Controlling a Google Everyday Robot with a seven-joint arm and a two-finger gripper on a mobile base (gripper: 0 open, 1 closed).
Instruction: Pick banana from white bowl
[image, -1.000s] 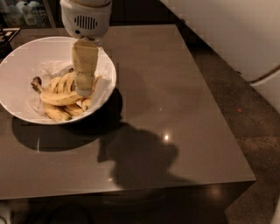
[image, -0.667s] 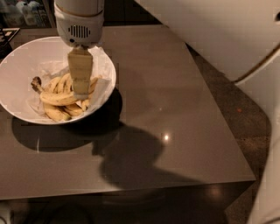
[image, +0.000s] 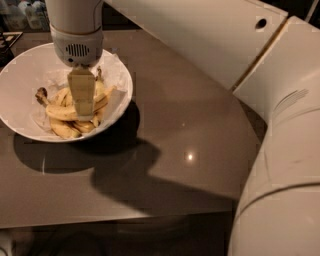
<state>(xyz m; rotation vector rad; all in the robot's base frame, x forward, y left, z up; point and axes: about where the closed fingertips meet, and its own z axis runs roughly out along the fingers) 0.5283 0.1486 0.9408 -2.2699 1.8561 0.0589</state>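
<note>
Arm shell: big white rounded arm casing (image: 280, 200) fills the near right corner. It hides the desk's right side and the right end of the front edge.
Desk: glossy brown-grey flat-topped desk (image: 200, 125). Front edge runs along the bottom, dark floor below it.
Open room: wide stretch of desk top between the bowl and the front edge, and on the right up to the arm.
Surface: dark shadow of bowl and arm (image: 135, 180) lies across the near half, with a small bright light glint (image: 189, 156) mid-desk.
White bowl: wide shallow glossy white bowl (image: 20, 80) at the far left of the desk, its left rim at the frame edge, crumpled white paper lining (image: 116, 75) inside.
Banana: long curved yellow brown-freckled banana (image: 59, 112) lies in the bowl on the heap, dark stem knob pointing left.
Other bananas: shorter yellow bananas (image: 64, 130) under and beside it.
Tool: beige two-finger tool (image: 84, 111) hangs straight down from a round white wrist housing (image: 76, 49), tip inside the bowl at the long banana's middle.
Tool state: cannot tell, contact with the banana also unclear.
Room: bottles (image: 20, 12) in the dark behind the far left corner.
</note>
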